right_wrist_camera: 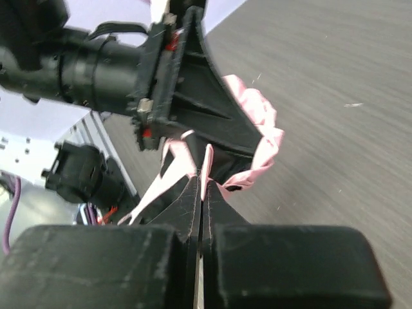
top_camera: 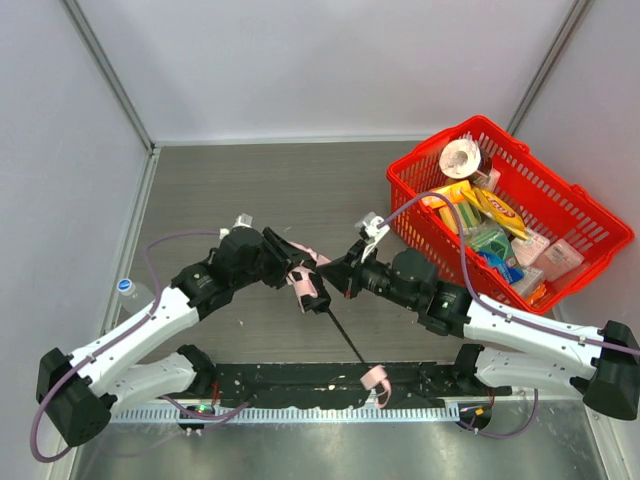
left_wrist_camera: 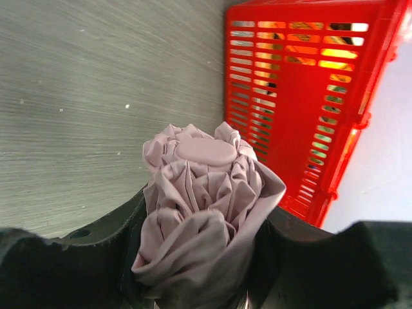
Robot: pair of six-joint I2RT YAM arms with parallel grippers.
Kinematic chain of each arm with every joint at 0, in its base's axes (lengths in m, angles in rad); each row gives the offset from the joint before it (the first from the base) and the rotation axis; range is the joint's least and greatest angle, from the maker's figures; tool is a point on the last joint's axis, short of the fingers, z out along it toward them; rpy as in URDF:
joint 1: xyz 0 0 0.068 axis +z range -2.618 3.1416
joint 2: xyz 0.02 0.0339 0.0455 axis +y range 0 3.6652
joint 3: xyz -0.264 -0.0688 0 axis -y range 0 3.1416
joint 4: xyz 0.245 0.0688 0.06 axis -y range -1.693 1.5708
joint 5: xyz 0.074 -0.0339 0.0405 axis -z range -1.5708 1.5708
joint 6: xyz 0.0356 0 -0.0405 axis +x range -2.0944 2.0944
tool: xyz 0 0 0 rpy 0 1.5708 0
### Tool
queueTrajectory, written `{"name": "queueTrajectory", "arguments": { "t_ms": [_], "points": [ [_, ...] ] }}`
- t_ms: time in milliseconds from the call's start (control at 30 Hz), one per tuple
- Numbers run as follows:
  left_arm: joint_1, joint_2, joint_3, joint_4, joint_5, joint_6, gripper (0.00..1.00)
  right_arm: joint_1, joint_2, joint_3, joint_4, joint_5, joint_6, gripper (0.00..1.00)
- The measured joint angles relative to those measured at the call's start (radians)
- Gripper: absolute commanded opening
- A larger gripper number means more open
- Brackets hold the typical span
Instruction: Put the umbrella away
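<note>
Left tool grasping umbrella, right tool clenched on its strap, red basket nearby.

Umbrella: lower end cut off by bottom edge in left wrist view, shaft hidden there. In top view, folded canopy mostly covered by left gripper; wrist loop too small to make out. Right gripper: near fingers blurred in own camera; unclear whether thin pink strip is pinched between closed tips. Basket cut off at top edge in left wrist view; labels on contents unreadable in top view.
</note>
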Motion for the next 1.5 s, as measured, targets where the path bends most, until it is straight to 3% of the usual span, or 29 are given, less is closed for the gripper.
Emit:
{"name": "queueTrajectory", "arguments": {
  "t_ms": [200,333,633,767,900,1133,1267,1500],
  "points": [
    [0.000,0.069,-0.013,-0.027,0.002,0.000,0.00,0.082,0.023,0.056,-0.142,-0.022,-0.143,0.00],
    [-0.002,0.077,-0.014,-0.027,-0.017,-0.004,0.00,0.105,0.024,0.065,-0.175,0.082,-0.159,0.00],
    [-0.146,-0.094,-0.068,0.063,-0.301,0.035,0.00,0.119,0.023,0.044,-0.092,0.408,0.109,0.00],
    [-0.191,-0.100,-0.051,0.047,-0.430,0.025,0.00,0.118,0.001,0.032,-0.072,0.481,0.177,0.01],
    [-0.205,-0.044,-0.018,0.017,-0.480,-0.023,0.00,0.134,-0.005,0.010,-0.010,0.482,0.111,0.01],
    [-0.210,0.048,0.063,-0.148,-0.521,-0.047,0.00,0.256,0.082,0.014,0.077,0.453,-0.157,0.01],
    [-0.211,0.089,0.117,-0.247,-0.522,-0.051,0.00,0.269,0.103,0.048,0.016,0.416,-0.230,0.01],
    [-0.211,0.100,0.143,-0.315,-0.533,-0.057,0.00,0.269,0.154,0.145,-0.112,0.357,-0.212,0.01]
  ]
}}
